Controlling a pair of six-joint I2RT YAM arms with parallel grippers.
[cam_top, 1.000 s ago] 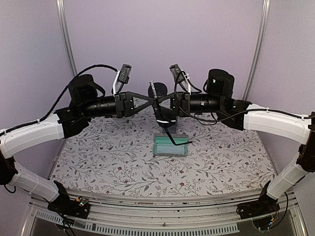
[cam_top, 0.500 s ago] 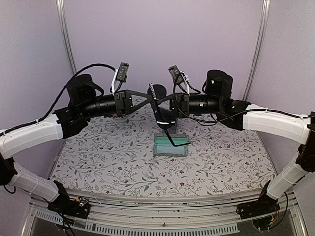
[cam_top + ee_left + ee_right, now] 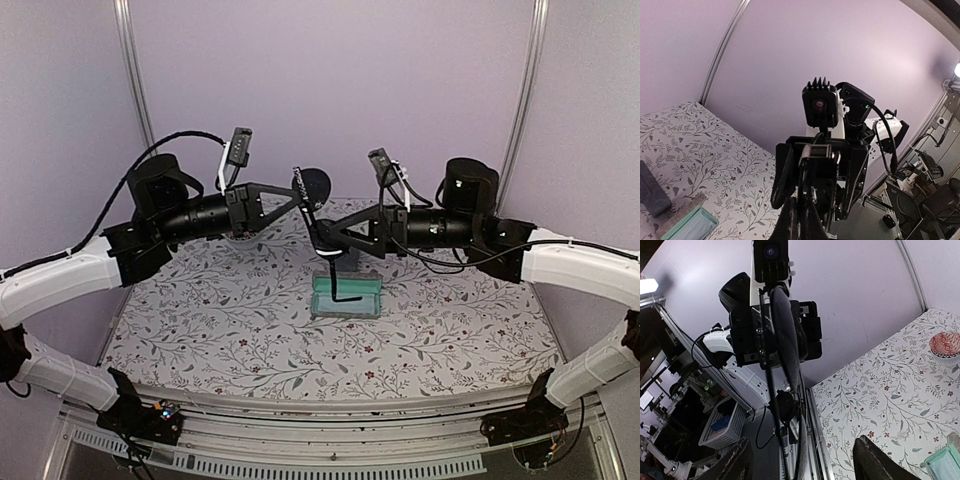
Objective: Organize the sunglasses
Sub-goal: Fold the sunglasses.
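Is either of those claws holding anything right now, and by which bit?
The left gripper holds the sunglasses by the frame's edge beside a lens; the right gripper is open, holding nothing.

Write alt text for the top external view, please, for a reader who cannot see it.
The left gripper holds sunglasses in the air above an open teal case on a flowered table. The right gripper, open, sits just beside them.
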